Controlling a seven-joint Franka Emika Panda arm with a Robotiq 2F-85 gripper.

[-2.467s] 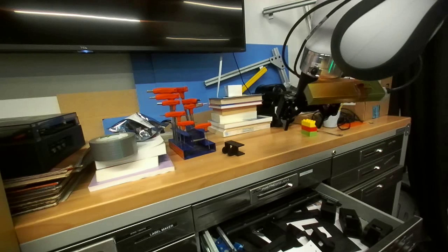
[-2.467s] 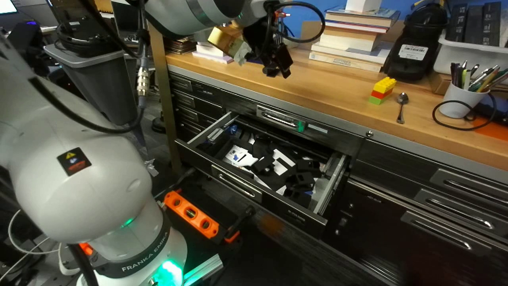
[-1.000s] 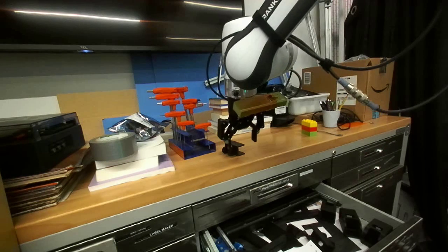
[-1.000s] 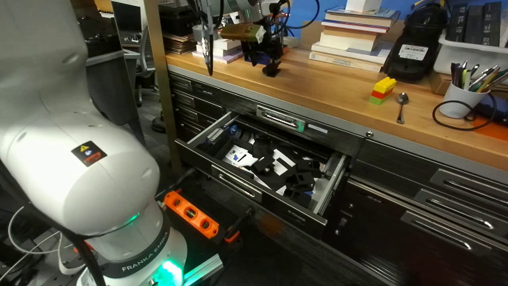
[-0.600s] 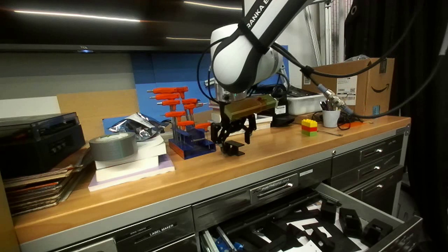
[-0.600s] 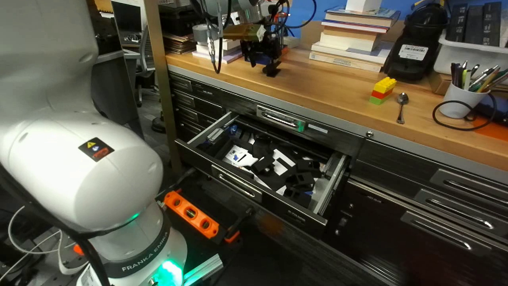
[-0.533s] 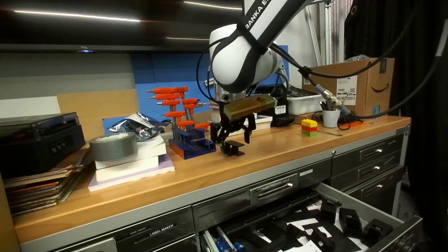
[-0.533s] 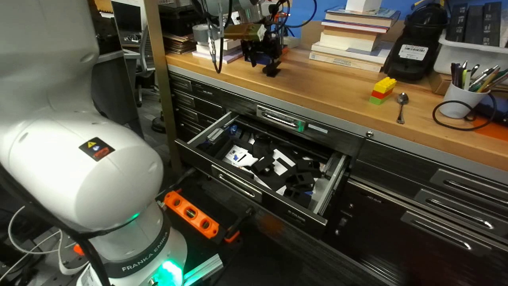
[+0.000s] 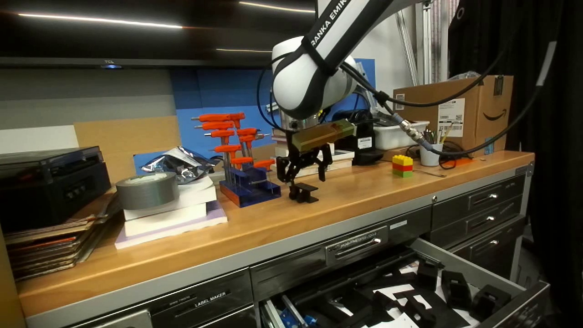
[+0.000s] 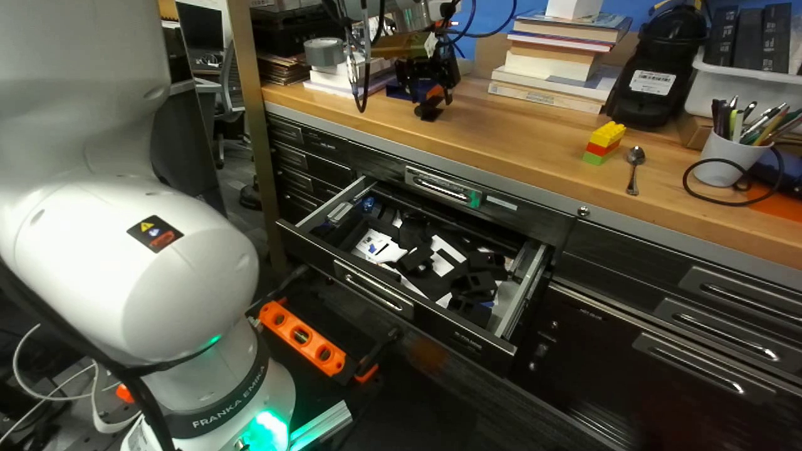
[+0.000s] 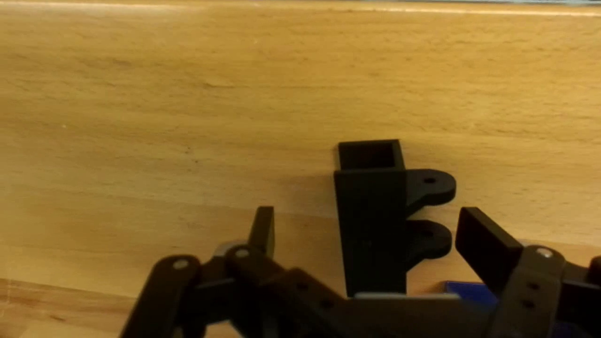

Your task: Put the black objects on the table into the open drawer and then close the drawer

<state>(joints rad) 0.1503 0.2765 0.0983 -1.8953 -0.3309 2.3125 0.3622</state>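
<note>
Looks like the picking-up step, aimed at a black bracket on the wooden table, toward four o'clock from the middle of the wrist view. Hangs over it with the gripper spread wide and pinching nothing, fingers set at nine and three o'clock, clear of the bracket on the first side and just beside the two tabs on the second. Seems to call next for lowering straight down, squeezing evenly, then carrying to the open drawer; only later for pushing at its handle. Judging by more black pieces inside, toward three o'clock of that drawer in an exterior view, probably near the last pick. Must mind the blue tool stand, close by at nine o'clock from the bracket in an exterior view. Farther along the table, find toy bricks, with a spoon at four o'clock from them and books toward eleven. Beyond, from the middle of an exterior view, spot a dark television between ten and eleven o'clock and a cardboard box past two.
</note>
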